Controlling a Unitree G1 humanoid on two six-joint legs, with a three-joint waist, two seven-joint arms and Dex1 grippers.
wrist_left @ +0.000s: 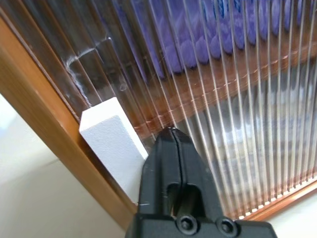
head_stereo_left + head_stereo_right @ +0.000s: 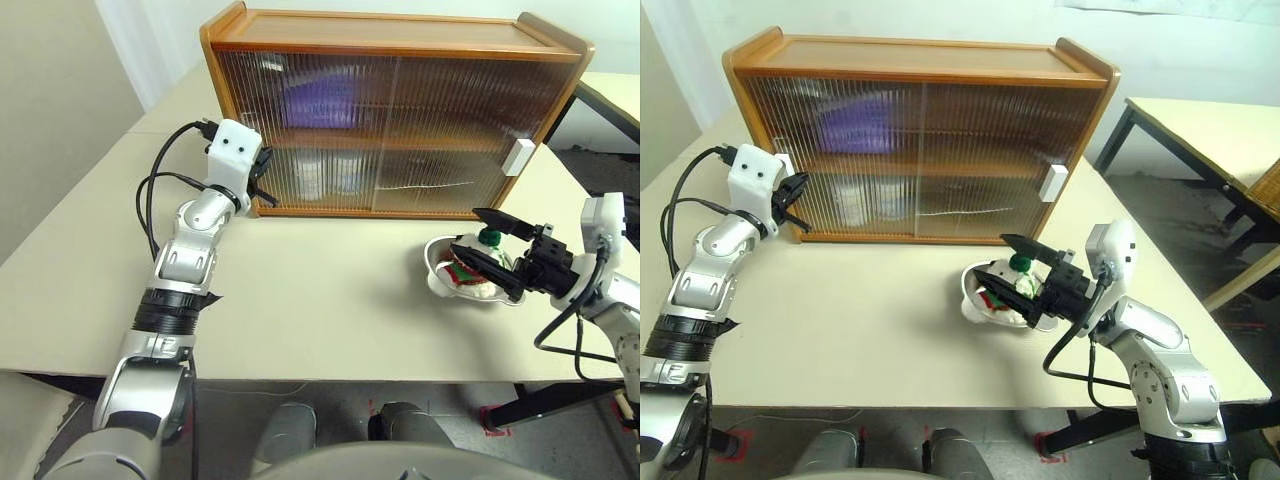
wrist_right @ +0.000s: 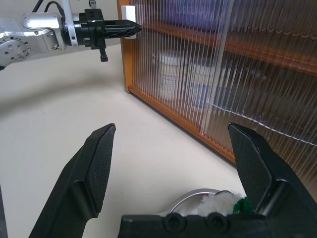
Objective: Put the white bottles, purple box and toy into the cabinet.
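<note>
While the cabinet (image 2: 395, 115) stands wide and low along the far side of the table (image 2: 300, 300), both ribbed doors are drawn across its front. Behind them the purple box (image 2: 853, 130) lies lengthwise on the upper shelf, and the white bottles (image 2: 325, 175) stand upright below. Pressed together, the left gripper (image 1: 171, 136) points level at the left door beside its white handle (image 1: 111, 144). Spread wide and holding nothing, the right gripper (image 2: 495, 250) hangs over the toy (image 2: 470, 270), which lies in a metal bowl (image 2: 435, 270) before the cabinet.
</note>
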